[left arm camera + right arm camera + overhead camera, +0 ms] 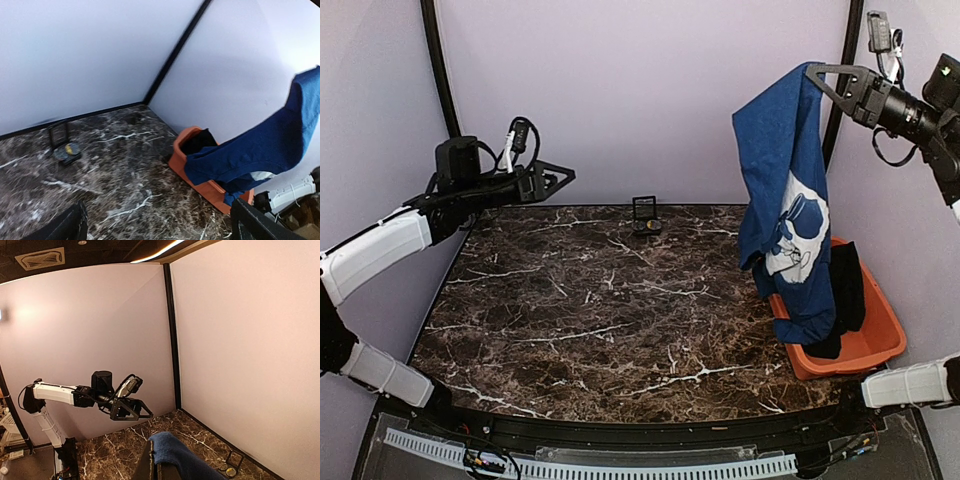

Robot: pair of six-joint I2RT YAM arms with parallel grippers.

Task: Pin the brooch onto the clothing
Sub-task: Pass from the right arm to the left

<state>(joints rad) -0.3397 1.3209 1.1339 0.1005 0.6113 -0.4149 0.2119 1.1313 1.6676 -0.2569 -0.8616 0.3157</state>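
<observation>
Navy fabric bunched at the bottom of the right wrist view sits closest of all. A fold of the T-shirt (172, 451) is clamped between the fingers of the right gripper (156, 467), which are closed on it. Seen from above, that gripper is raised high at the right rear of the cell. The shirt hangs from it in a long, narrow drape, twisted and folded on itself so that the sleeves cannot be made out. A light grey-white print (800, 228) shows on the lower half of the hanging cloth, facing the middle of the table (600, 300). The shirt's bottom edge dips into an orange bin (880, 345) standing at the table's right edge. There it touches a black garment (847, 285) lying in the bin.

The brooch (646, 227) is well apart from the shirt, at the far edge of the table near the middle of the back wall. It is a tiny round disc with a dull yellowish-gold face. It appears to lie on the lower half of a small black case (644, 208) whose lid stands upright behind it; finer detail is too small to tell.

The left gripper (567, 176) hovers high over the table's left rear corner, holding nothing. In its own wrist view its fingers are spread wide apart.
</observation>
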